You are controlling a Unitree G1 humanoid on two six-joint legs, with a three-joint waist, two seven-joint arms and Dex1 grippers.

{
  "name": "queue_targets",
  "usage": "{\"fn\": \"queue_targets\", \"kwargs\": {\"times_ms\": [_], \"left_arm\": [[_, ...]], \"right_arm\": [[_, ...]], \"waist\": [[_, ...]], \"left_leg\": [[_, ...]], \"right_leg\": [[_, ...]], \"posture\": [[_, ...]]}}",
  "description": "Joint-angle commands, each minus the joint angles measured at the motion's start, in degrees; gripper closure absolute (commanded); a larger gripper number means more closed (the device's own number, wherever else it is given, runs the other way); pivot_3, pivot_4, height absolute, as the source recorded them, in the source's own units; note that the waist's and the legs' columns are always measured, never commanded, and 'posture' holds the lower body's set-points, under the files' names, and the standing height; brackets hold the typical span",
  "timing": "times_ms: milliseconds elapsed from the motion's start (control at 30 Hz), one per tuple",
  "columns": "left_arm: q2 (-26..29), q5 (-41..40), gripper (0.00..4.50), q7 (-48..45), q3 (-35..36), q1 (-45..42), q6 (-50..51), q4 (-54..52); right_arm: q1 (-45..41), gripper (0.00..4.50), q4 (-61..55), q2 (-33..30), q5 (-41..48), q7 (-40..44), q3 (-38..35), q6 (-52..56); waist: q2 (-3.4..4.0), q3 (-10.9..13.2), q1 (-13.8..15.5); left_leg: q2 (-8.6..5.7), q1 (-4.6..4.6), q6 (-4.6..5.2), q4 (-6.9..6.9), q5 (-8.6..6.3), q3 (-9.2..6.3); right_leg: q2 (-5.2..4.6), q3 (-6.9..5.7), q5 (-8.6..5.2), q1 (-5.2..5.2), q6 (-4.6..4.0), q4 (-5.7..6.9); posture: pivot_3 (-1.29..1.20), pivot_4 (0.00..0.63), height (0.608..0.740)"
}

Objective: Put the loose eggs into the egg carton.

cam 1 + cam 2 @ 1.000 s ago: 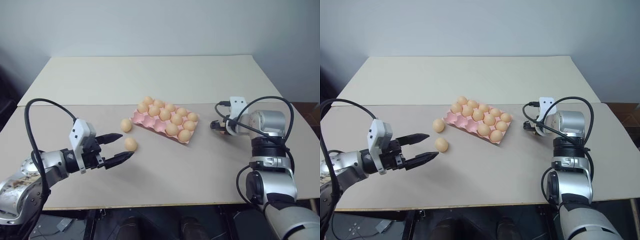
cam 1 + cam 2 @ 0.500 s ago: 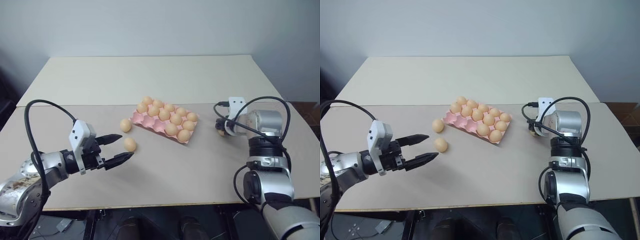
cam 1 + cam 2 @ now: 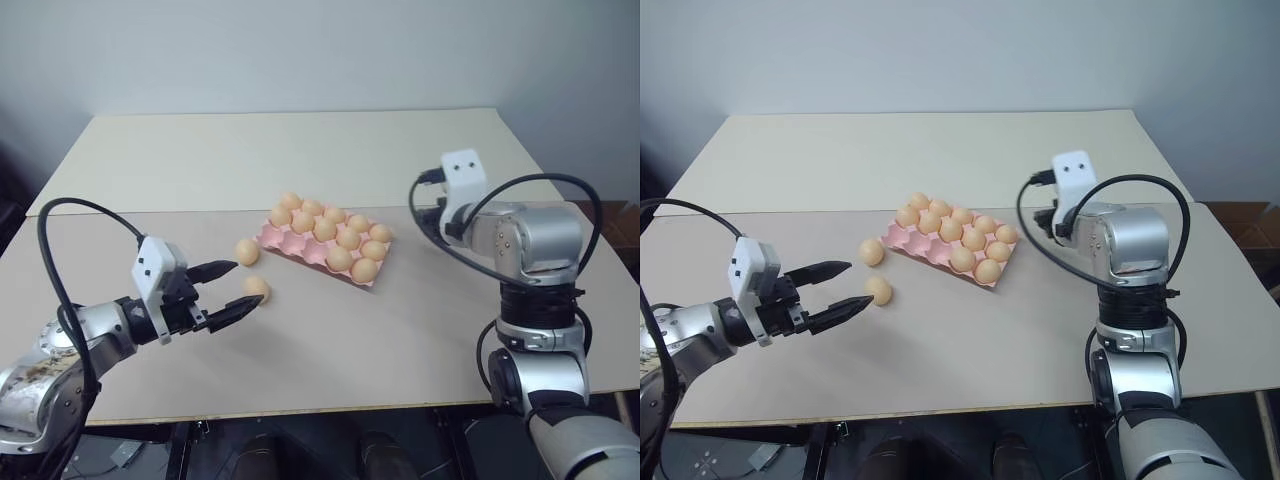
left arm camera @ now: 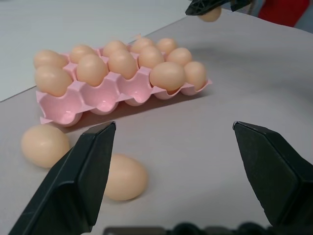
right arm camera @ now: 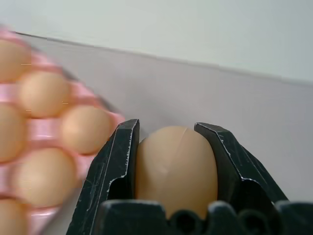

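Fingers of the right gripper (image 5: pixel 171 161) pinch one egg (image 5: pixel 176 166) tight, up off the bench (image 3: pixel 420 330). Left fingers (image 3: pixel 222 291) are spread wide, low over the bench, just beside two loose eggs (image 3: pixel 256 287). Nearby sits the pink egg carton (image 3: pixel 300 243), with most cups full.
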Motion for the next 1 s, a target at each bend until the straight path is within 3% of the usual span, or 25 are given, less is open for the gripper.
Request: {"fn": "queue_targets", "kwargs": {"times_ms": [33,200,400,1000], "left_arm": [[-0.3,-0.2,0.33,0.9,2.6,0.8,-1.1,-0.9],[-2.0,0.7,0.33,3.5,3.6,3.0,-1.4,-1.3],[-3.9,-0.2,0.33,5.7,3.9,3.9,-1.0,-3.4],[-5.5,-1.4,0.33,8.6,3.1,6.5,-0.4,-7.8]], "right_arm": [[0.2,2.85,-7.5,1.9,2.2,3.0,3.1,-4.4],[4.3,2.86,-11.0,5.0,2.5,6.4,8.3,-12.8],[4.9,2.86,-5.4,8.8,0.2,6.7,13.0,-19.3],[1.0,2.87,10.5,16.1,-4.5,8.8,17.2,-27.8]], "waist": [[0.0,0.0,0.0],[0.0,0.0,0.0],[-0.02,0.0,0.1],[-0.02,0.0,0.0]], "left_leg": [[0.0,0.0,0.0,0.0,0.0,-0.01],[-0.01,-0.02,0.0,0.0,0.0,-0.01],[0.0,0.02,0.0,0.01,0.01,-0.04],[0.0,0.01,-0.08,0.0,0.05,-0.04]], "right_leg": [[0.0,-0.01,0.0,0.01,0.0,0.0],[-0.02,-0.03,0.0,0.02,0.0,-0.04],[-0.01,-0.05,0.01,0.03,-0.01,0.03],[-0.02,-0.07,0.01,0.03,-0.01,0.02]], "posture": [[0.0,0.15,0.74],[0.0,0.15,0.74],[0.0,0.15,0.74],[0.0,0.15,0.74]]}}
